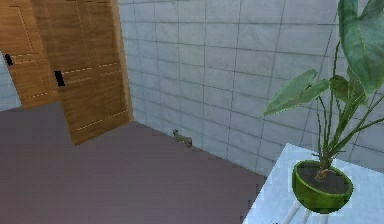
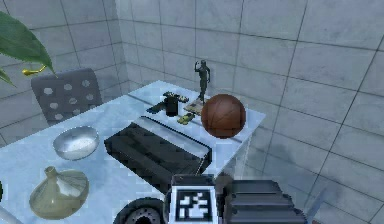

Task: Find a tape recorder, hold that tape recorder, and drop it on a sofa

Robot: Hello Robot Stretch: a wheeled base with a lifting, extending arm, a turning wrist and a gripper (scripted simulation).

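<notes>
A wide, dark, flat device (image 2: 160,150) with a ribbed top lies in the middle of the pale table (image 2: 100,170) in the arm side view; I cannot tell whether it is the tape recorder. A smaller dark box (image 2: 170,103) stands farther back beside some small bits. At the bottom edge rises the arm's dark end with a white marked square (image 2: 195,205). Right of the square sits the gripper (image 2: 150,212), a dark ribbed body low over the table. Its far end cannot be made out, so I cannot tell whether it holds anything.
On the table also stand a brown ball (image 2: 223,115), a small dark statue (image 2: 203,80), a white bowl (image 2: 77,143) and a pale flask (image 2: 58,192). A grey chair (image 2: 68,95) is behind. The forward view has a potted plant (image 1: 322,185), wooden doors (image 1: 90,65), bare floor and a tiled wall.
</notes>
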